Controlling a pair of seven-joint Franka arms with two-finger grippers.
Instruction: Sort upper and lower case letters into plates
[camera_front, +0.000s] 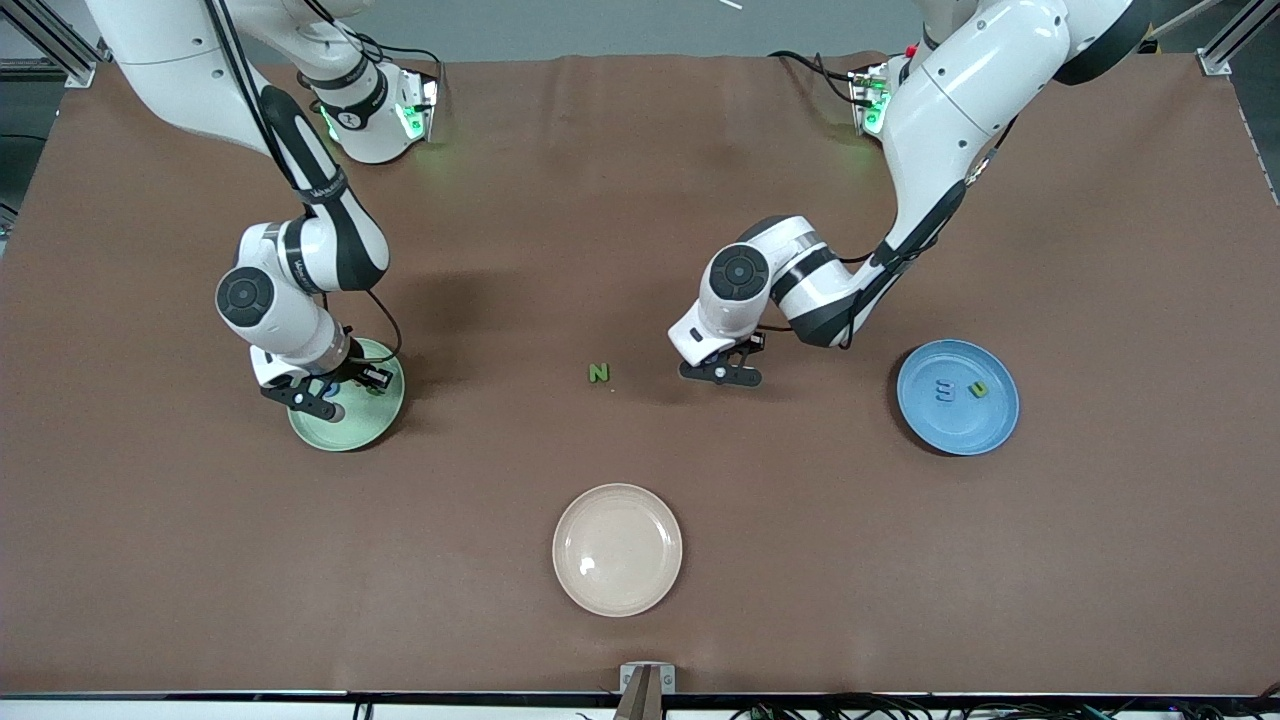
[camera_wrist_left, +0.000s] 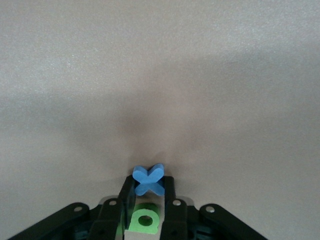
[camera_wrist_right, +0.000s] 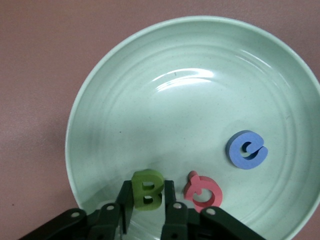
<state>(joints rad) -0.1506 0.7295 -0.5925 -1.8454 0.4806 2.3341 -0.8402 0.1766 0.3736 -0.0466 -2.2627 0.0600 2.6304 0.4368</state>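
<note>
My right gripper is over the mint green plate, shut on the green B, which it holds upright just above the plate's floor. The pink Q and blue G lie in that plate. My left gripper is low over the bare table, shut on the blue x at its fingertips. The small green b shows between its fingers nearer the palm; I cannot tell if it is gripped. The green N lies on the table beside it. The sky blue plate holds the blue m and green n.
A cream-beige plate stands empty nearer the front camera than the green N. The brown table cover reaches to the arms' bases.
</note>
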